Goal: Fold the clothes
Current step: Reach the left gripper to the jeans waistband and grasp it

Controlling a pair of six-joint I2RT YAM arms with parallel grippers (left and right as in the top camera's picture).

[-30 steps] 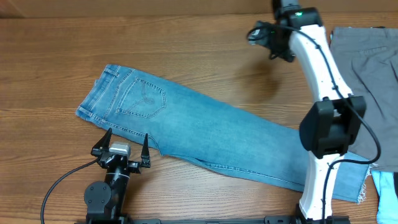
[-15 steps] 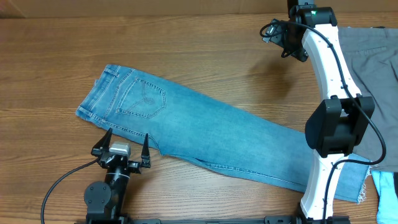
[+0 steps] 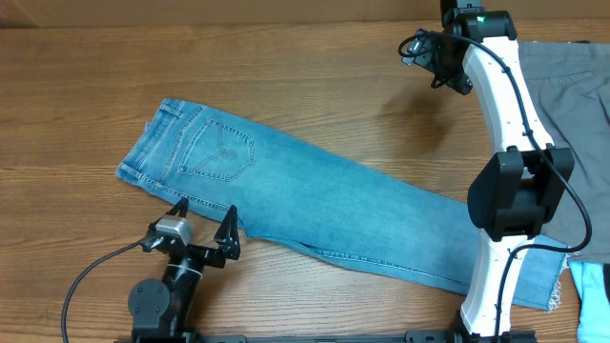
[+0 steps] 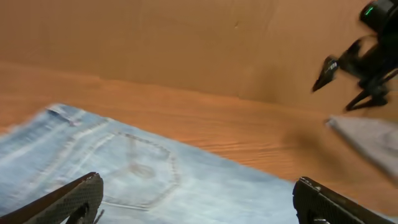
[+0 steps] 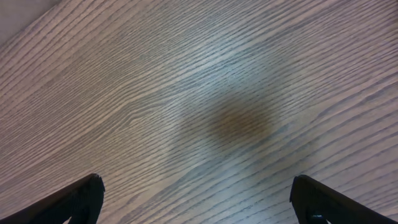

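A pair of light blue jeans [image 3: 315, 205] lies flat on the wooden table, folded lengthwise, waistband at the left, legs running to the lower right. One back pocket [image 3: 217, 152] faces up. My left gripper [image 3: 203, 225] is open and empty at the jeans' near edge below the pocket. The left wrist view shows the pocket and denim [image 4: 155, 174] between its open fingers [image 4: 199, 198]. My right gripper [image 3: 433, 70] is open and empty, high over bare wood at the table's far right, away from the jeans. Its wrist view shows only wood between the fingers [image 5: 199, 196].
A grey garment [image 3: 567, 114] lies at the right edge of the table and shows in the left wrist view [image 4: 367, 140]. A light blue cloth [image 3: 593, 291] sits at the lower right corner. A cardboard wall [image 4: 186, 43] backs the table.
My right arm shifted a little right a second ago, then held still. My left gripper turned slightly and shifted a little right along the jeans' near edge.
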